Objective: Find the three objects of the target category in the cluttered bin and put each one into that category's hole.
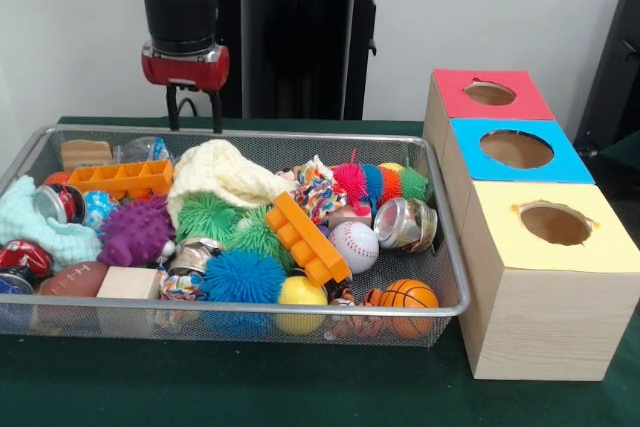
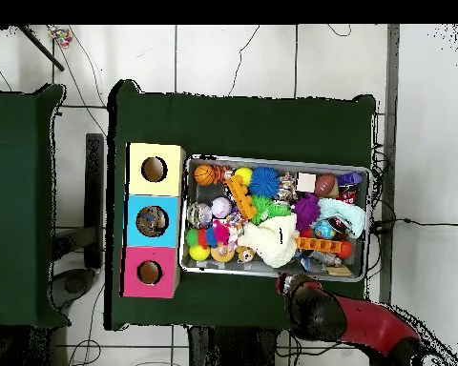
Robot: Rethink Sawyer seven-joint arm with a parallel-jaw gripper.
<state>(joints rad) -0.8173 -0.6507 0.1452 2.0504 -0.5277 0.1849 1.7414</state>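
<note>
The gripper (image 1: 194,110) hangs above the far rim of the wire bin (image 1: 455,277), its two thin fingers apart with a wide gap and nothing between them. Just past the rim from it lies a cream knitted cloth (image 1: 222,173) heaped over the middle of the bin, with an orange block (image 1: 120,178) beside the cloth. The task does not say which category is wanted, so the step in hand looks like the search itself: nothing is lifted yet and all three holes appear to be waiting. If balls are the target, the baseball (image 1: 355,245), the basketball (image 1: 409,296) and the small football (image 1: 72,279) all sit toward the near rim of the bin, well apart from the gripper and across the clutter from it. Beside the bin stand three boxes in a row, the red box (image 1: 490,94), the blue box (image 1: 516,150) and the yellow box (image 1: 553,226), each with a round hole on top. The next move calls for descending into the bin, probably reaching over or shifting the cloth.
</note>
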